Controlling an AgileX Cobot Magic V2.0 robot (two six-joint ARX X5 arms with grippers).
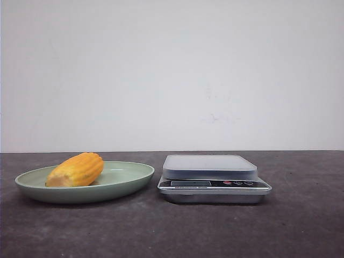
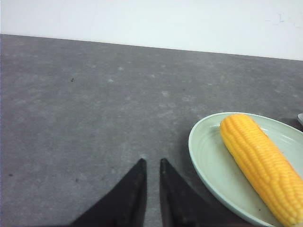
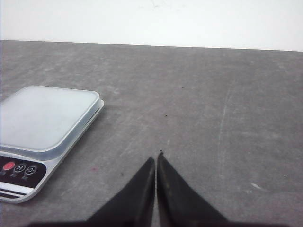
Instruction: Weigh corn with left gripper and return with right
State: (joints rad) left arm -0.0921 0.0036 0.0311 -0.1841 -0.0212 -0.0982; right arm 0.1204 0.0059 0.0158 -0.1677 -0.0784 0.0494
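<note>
Plain white wall (image 1: pixel 172 70) stood behind, bare except faint scuff marks right of centre. Dark grey tabletop (image 1: pixel 301 226) ran up to wall's base (surface mottled, with pale specks and light scratches). Lighting was even, shadows soft.

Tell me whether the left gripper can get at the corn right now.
Probably yes. The corn lies uncovered on the plate, nothing between it and the left gripper, whose fingers are nearly closed and must open first.

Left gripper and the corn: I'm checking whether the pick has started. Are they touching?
Apart. The left wrist view shows bare table between the left gripper and the corn on its plate.
</note>
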